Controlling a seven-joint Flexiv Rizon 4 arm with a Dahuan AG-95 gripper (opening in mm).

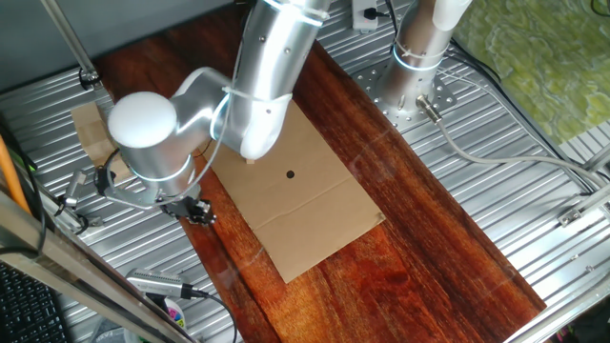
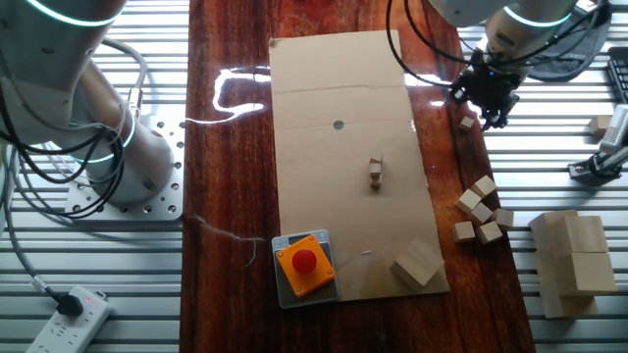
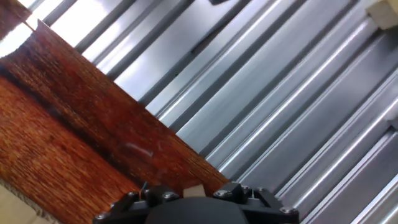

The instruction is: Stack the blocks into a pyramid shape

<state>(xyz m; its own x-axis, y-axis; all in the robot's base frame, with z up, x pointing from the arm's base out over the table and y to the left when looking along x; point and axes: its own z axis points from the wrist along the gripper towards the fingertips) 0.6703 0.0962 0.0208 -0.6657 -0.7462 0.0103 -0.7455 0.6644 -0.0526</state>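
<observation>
With one tiny block (image 3: 194, 191) below the open gripper (image 2: 488, 98), we should grip it, then lower it squarely beside the small stack (image 2: 375, 173) on the cardboard sheet (image 2: 334, 78).

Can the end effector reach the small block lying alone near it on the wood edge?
Probably yes: the end effector hangs beside the lone block, and nothing stands between them.

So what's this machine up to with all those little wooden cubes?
It is building a small pyramid from tiny wooden blocks. A little stack already stands on the cardboard sheet. The arm's tool now hangs over the table's edge, beside a lone cube, with a loose cluster of cubes further along. In the hand view a pale block seems to sit below its open fingers.
</observation>
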